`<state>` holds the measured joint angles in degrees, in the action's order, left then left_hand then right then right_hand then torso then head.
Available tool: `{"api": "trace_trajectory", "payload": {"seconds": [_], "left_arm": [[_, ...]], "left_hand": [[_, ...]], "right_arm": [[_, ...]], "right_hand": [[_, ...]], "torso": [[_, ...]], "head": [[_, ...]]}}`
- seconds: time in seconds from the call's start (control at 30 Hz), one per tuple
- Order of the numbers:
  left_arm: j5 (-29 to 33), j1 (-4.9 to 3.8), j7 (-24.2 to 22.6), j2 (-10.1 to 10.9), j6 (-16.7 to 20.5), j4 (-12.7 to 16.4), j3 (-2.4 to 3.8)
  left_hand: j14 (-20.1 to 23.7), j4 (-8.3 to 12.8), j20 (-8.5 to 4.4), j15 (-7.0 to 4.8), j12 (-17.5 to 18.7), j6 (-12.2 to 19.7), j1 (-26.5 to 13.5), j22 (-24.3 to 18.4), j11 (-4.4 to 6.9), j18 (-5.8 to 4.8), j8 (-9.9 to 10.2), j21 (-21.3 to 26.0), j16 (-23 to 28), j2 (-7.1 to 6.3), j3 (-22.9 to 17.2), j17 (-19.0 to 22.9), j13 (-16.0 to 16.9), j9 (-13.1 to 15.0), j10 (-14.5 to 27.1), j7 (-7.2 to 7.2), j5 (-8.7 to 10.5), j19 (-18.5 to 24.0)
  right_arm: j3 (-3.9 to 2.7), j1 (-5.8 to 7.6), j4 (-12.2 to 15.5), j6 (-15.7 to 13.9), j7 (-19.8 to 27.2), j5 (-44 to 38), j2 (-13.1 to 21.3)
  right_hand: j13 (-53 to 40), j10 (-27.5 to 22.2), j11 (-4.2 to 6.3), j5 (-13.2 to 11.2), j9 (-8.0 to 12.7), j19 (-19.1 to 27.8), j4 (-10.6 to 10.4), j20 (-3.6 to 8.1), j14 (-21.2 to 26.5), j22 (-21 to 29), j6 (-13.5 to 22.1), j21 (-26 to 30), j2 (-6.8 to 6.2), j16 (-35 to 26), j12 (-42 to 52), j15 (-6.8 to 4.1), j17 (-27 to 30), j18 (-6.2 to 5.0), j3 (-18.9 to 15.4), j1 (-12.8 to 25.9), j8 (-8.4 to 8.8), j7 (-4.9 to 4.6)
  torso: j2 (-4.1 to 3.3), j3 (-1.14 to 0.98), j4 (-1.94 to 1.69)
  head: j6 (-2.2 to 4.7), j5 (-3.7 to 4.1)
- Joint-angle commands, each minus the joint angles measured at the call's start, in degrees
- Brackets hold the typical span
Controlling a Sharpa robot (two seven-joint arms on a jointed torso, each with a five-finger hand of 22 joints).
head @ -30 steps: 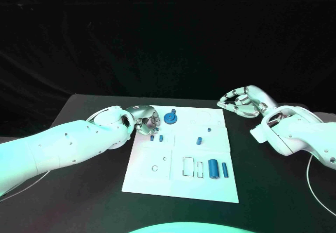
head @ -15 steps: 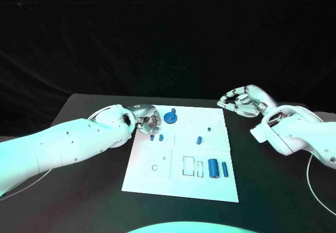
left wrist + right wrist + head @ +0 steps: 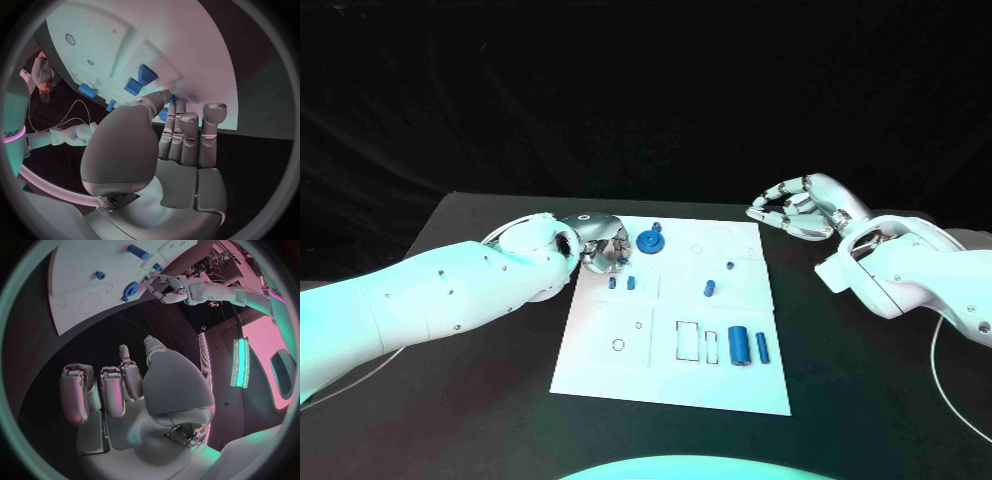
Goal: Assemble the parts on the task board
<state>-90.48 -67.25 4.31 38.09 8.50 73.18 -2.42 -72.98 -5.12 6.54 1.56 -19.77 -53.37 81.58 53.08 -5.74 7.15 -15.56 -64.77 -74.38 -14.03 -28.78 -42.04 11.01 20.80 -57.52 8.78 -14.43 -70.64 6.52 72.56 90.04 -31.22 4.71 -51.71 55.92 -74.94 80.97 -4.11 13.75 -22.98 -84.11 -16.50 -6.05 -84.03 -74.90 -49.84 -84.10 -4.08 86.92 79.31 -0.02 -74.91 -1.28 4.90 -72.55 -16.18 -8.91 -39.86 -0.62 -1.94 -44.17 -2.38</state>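
Task board (image 3: 678, 330) — no readable writing; left robot hand (image 3: 603, 246) curled, grip unclear; right robot hand (image 3: 795, 208) closed, empty.

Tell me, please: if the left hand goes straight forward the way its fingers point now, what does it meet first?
Probably the blue gear-like part on the task board; the left hand is beside it. Depth is unclear.

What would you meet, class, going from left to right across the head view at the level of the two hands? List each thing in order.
left hand → blue gear-like part → far end of the task board → right hand
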Motion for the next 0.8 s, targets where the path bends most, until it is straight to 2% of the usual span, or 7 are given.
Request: {"api": "trace_trajectory", "payload": {"seconds": [0.03,0.47,0.8], "left_arm": [[-1.58,0.83,2.44,0.0,-5.6,-0.35,-0.69],[-2.39,0.84,3.32,-0.42,-6.19,-0.69,-0.8],[-4.0,0.85,5.62,-1.21,-8.06,-1.35,-0.91]], "left_hand": [[-0.25,0.09,-0.27,-0.33,-0.39,-0.17,0.49,0.09,0.04,0.61,-0.26,-0.33,-0.34,0.02,-0.18,-0.07,0.15,-0.04,0.46,0.06,0.03,-0.26],[-0.05,-0.73,-0.12,-0.15,-2.03,0.63,-1.09,-0.09,-0.13,0.64,0.12,-0.22,-0.53,-0.69,0.31,0.1,1.07,-0.37,2.1,0.28,0.03,0.0],[-0.4,-1.54,-0.31,-0.53,-4.16,-0.93,-1.38,0.71,0.4,0.54,-0.39,-0.8,-0.74,0.18,-0.84,0.05,1.93,-0.36,1.31,-0.21,-0.48,-0.53]], "right_arm": [[0.0,-0.03,0.02,0.48,0.03,-0.57,-0.06],[0.0,-0.03,0.07,0.46,0.02,-0.58,-0.05],[0.0,-0.03,0.13,0.45,0.04,-0.58,-0.02]], "right_hand": [[-4.72,0.14,0.32,-0.03,-0.09,-2.41,-0.04,0.31,-3.96,-11.27,-0.07,0.13,0.11,-0.22,-0.02,-0.34,-5.79,-0.31,0.09,-0.14,-0.26,0.41],[-4.72,0.14,0.32,-0.03,-0.09,-2.41,-0.04,0.31,-3.96,-11.27,-0.07,0.13,0.11,-0.22,-0.02,-0.34,-5.79,-0.31,0.09,-0.14,-0.26,0.41],[-4.72,0.14,0.32,-0.03,-0.09,-2.41,-0.04,0.31,-3.96,-11.27,-0.07,0.13,0.11,-0.22,-0.02,-0.34,-5.79,-0.31,0.09,-0.14,-0.26,0.41]], "torso": [[-0.02,0.03,0.03],[-0.02,-0.04,0.0],[-0.01,-0.02,0.07]], "head": [[-0.09,-0.02],[-0.18,0.03],[-0.3,-0.03]]}}
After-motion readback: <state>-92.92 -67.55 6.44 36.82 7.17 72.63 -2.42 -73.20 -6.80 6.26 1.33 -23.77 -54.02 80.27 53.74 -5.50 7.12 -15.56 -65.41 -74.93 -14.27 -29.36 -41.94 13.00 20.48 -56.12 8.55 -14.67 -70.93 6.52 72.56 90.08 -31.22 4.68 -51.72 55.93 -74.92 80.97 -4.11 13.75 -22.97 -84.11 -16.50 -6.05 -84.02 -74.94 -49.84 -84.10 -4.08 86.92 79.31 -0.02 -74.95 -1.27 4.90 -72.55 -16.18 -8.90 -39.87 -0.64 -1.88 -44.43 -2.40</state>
